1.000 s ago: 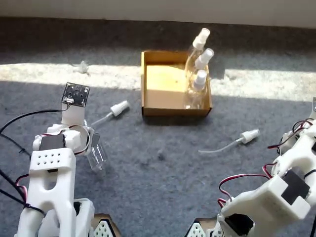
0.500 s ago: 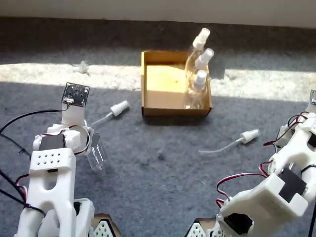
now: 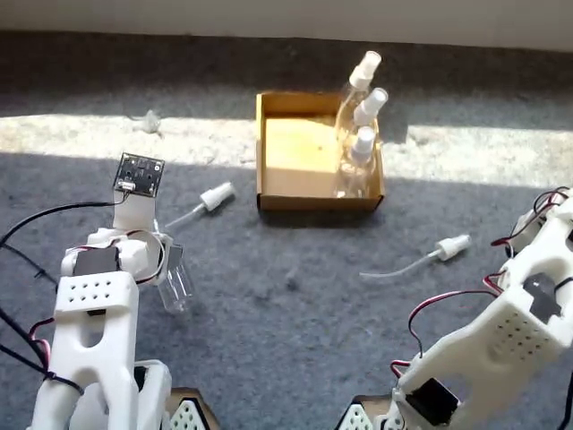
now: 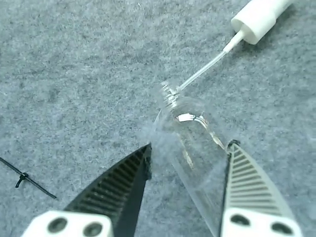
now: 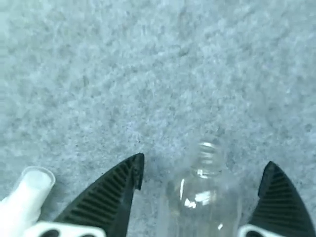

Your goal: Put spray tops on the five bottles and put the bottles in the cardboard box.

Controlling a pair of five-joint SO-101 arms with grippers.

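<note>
A clear capless bottle [image 4: 190, 123] lies slanted between my left gripper's [image 4: 189, 145] fingers, which are shut on it; in the high view this bottle [image 3: 175, 279] is at the left, just over the carpet. A white spray top [image 4: 259, 17] lies beyond it, its thin tube reaching the bottle's mouth. My right gripper [image 5: 204, 162] is open, its fingers wide on either side of a second capless bottle [image 5: 205, 197] and not touching it. Another spray top [image 5: 24, 195] lies beside that gripper. Three capped bottles [image 3: 358, 134] lean in the cardboard box [image 3: 304, 199].
Grey carpet covers the floor, with a sunlit strip across the back. One loose spray top [image 3: 216, 195] lies left of the box and another [image 3: 453, 245] to its lower right. The right arm [image 3: 528, 309] stands at the right edge. A small clear scrap [image 3: 149, 119] lies at the back left.
The right arm has swung further out toward the right edge and stretched forward. The left arm and its bottle have barely shifted.
</note>
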